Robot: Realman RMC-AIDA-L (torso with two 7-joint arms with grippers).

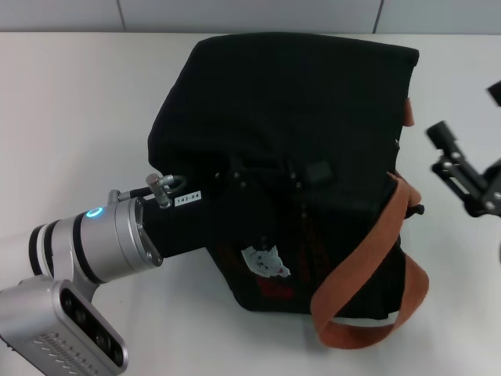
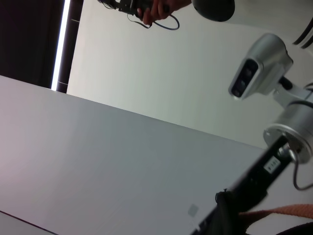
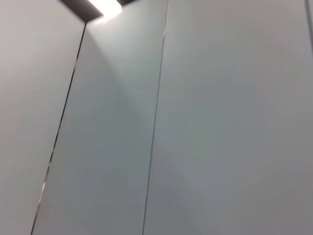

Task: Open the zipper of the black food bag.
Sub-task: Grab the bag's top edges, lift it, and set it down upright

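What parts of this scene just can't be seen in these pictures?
- Zipper: head view, black on the black bag, not distinguishable.
- Left gripper: head view, its black fingers merge with the fabric.
- Right gripper: cut off by the head view's edge.
- Right wrist view: only blank wall.

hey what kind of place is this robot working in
Probably a lab or test room, not a home. A bare white table holds only a black food bag, the walls are plain pale panels, and the left wrist view shows a hand holding a wired device.

Black food bag (image 1: pixel 297 117) on table, orange-brown straps
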